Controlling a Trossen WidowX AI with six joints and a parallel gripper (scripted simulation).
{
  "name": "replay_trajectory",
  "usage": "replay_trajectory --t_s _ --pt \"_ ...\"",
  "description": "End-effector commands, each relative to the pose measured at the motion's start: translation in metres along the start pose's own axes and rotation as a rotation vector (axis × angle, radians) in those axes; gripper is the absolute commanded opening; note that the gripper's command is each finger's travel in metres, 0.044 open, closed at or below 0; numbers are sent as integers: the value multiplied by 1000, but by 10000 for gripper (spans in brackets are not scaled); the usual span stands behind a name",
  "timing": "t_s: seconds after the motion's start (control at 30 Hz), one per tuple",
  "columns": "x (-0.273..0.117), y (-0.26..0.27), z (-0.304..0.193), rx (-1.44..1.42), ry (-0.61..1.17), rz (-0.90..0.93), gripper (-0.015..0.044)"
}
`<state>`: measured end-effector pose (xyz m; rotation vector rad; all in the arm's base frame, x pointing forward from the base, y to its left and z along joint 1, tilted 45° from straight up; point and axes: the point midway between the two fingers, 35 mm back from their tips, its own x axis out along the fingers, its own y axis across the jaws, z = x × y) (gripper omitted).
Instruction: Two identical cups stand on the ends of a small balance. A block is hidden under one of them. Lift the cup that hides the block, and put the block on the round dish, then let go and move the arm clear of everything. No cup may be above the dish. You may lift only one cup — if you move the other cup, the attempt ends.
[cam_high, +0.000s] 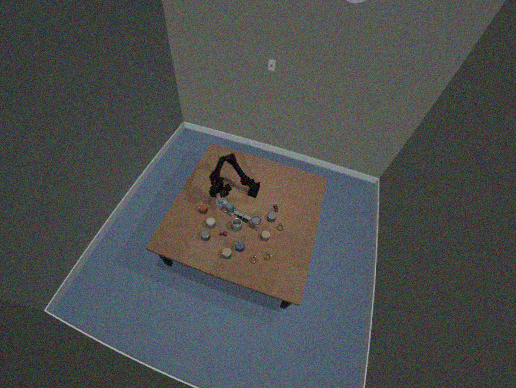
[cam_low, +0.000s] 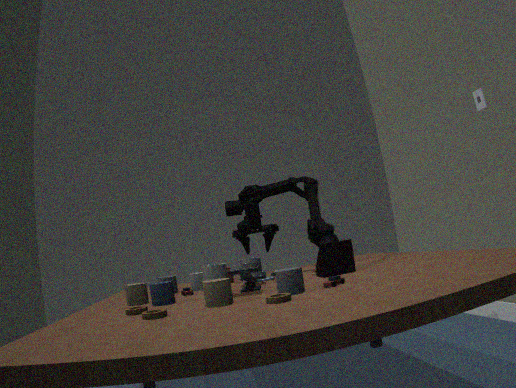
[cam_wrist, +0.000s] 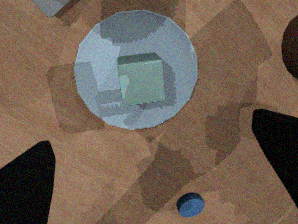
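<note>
My gripper (cam_high: 220, 192) (cam_low: 258, 251) (cam_wrist: 156, 135) is wide open and empty, raised above the table. The pale green block (cam_wrist: 143, 82) (cam_high: 220, 202) lies on the pale blue round dish (cam_wrist: 90, 50), near its middle, clear of both fingers. No cup shows above the dish. A blue-grey cup (cam_high: 230, 206) (cam_low: 253, 264) is at the balance's end nearer the dish. The beam (cam_high: 243, 216) runs to a grey round end (cam_high: 256, 220); whether a cup is on it is hard to tell. A grey cup (cam_high: 237, 224) stands beside the beam; I cannot tell if it is one of the pair.
Other cups stand around, including yellowish ones (cam_high: 265, 235) (cam_low: 218, 292), a blue one (cam_high: 240, 246) (cam_low: 162, 293) and a blue-grey one (cam_high: 271, 216) (cam_low: 290, 281). An orange object (cam_high: 203, 208) is left of the dish. A small blue disc (cam_wrist: 190, 204) shows in the wrist view.
</note>
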<state>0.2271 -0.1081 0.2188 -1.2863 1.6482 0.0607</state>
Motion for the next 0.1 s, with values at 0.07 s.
replay_trajectory --t_s 0.07 --pt "-1 0 0 0 7 -1 440"
